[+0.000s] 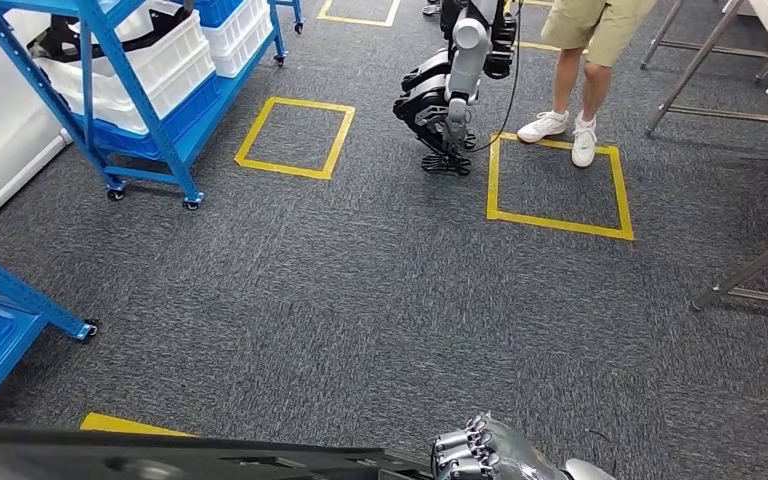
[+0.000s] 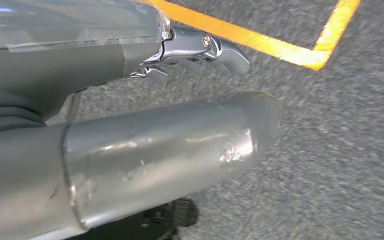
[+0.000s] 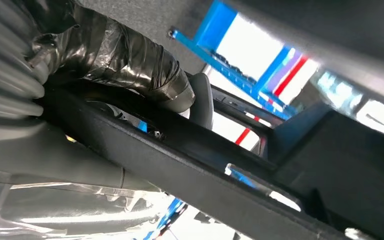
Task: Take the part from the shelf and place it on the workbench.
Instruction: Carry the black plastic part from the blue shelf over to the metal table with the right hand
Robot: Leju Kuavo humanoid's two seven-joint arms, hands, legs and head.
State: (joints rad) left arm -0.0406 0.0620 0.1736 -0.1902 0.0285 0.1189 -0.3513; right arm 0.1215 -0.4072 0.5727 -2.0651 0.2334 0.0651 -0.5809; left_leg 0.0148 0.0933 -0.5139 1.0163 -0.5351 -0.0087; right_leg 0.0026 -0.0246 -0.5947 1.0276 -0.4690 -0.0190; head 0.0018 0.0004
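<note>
A long black part [image 1: 160, 455] lies across the bottom edge of the head view. My right hand [image 1: 485, 455] grips its right end, fingers curled over it. In the right wrist view the taped thumb [image 3: 115, 55] wraps over the black part [image 3: 190, 165], with the palm under it. My left hand [image 2: 130, 150] hangs over the grey carpet and holds nothing; its thick thumb and one bent finger [image 2: 205, 47] stand apart. The blue shelf [image 1: 160, 110] with white bins stands at the far left.
A second blue rack [image 1: 10, 300] is at my near left. Another robot [image 1: 450, 90] and a person [image 1: 580, 60] stand ahead beside yellow floor squares [image 1: 560, 185]. Metal table legs [image 1: 750, 270] rise at the right.
</note>
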